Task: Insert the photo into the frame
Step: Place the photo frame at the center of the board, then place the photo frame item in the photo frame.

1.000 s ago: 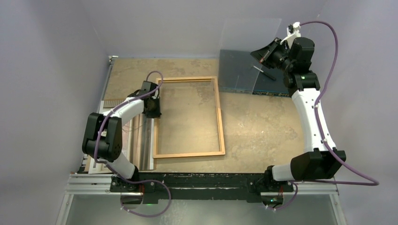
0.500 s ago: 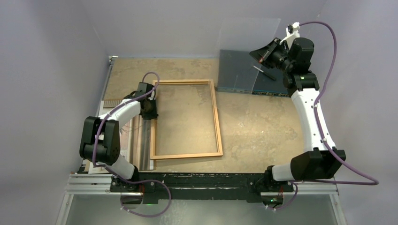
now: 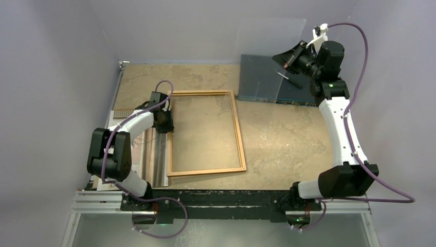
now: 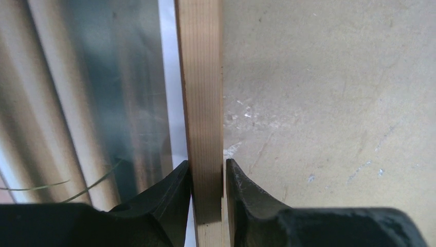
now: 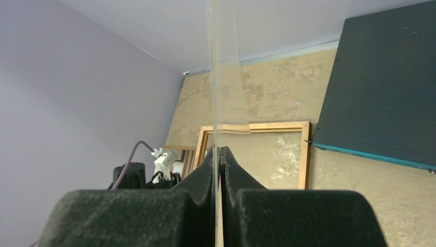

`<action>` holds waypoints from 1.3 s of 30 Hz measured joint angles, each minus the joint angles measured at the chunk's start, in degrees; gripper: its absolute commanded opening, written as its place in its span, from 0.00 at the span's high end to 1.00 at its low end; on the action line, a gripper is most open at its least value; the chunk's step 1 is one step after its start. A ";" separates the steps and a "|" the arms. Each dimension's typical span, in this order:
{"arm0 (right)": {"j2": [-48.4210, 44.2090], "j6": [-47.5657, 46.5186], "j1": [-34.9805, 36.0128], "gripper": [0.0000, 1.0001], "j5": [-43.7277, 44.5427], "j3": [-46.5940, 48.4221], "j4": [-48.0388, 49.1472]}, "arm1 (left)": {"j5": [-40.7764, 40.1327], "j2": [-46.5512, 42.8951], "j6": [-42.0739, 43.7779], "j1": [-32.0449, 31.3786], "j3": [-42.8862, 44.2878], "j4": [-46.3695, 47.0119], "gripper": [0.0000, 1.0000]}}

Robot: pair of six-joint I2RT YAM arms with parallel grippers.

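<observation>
The frame (image 3: 238, 131), thin orange-brown wood, lies flat on the table. My left gripper (image 3: 165, 123) is shut on its left rail (image 4: 201, 92), one finger on each side (image 4: 208, 172). The photo (image 3: 154, 159) lies flat just left of that rail. Its glossy striped face (image 4: 103, 103) and white border run along the wood, and my left arm covers part of it. My right gripper (image 3: 286, 60) is raised at the back right. It is shut (image 5: 217, 154) on the edge of a clear sheet (image 5: 222, 62) held upright.
A dark flat box (image 3: 262, 77) lies at the back right, just beyond the frame's far right corner. The clear sheet (image 3: 267, 46) stands over it. The table's left edge and metal rail (image 3: 115, 103) are close beside the photo. A wall backs the table.
The frame's far end has slid left and slightly nearer, carried by the left gripper. The right arm and its clear sheet have barely moved.
</observation>
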 measured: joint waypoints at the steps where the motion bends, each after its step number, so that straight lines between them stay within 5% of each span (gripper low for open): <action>1: 0.07 0.07 0.00 1.00 -0.17 0.00 0.17 | 0.90 0.00 -0.39 0.09 -0.28 -0.04 0.65; 14: 2.14 0.85 1.57 1.00 -1.33 -0.11 1.57 | 5.97 -0.70 -1.33 0.20 0.39 0.55 0.54; 25: 8.31 0.39 11.02 1.00 -1.53 4.35 -2.51 | 10.69 -3.54 4.85 4.61 15.89 -3.87 0.52; 32: 7.80 0.76 13.14 1.00 -12.00 7.04 0.46 | 26.91 -3.69 16.35 12.24 26.86 -9.18 0.47; 37: 6.73 5.70 13.14 1.00 -22.91 1.11 12.37 | 44.11 -5.40 21.44 18.36 27.67 -12.15 0.21; 39: 6.34 9.29 13.16 1.00 -26.21 -3.87 19.06 | 51.93 -8.04 20.48 20.63 25.35 -9.92 0.18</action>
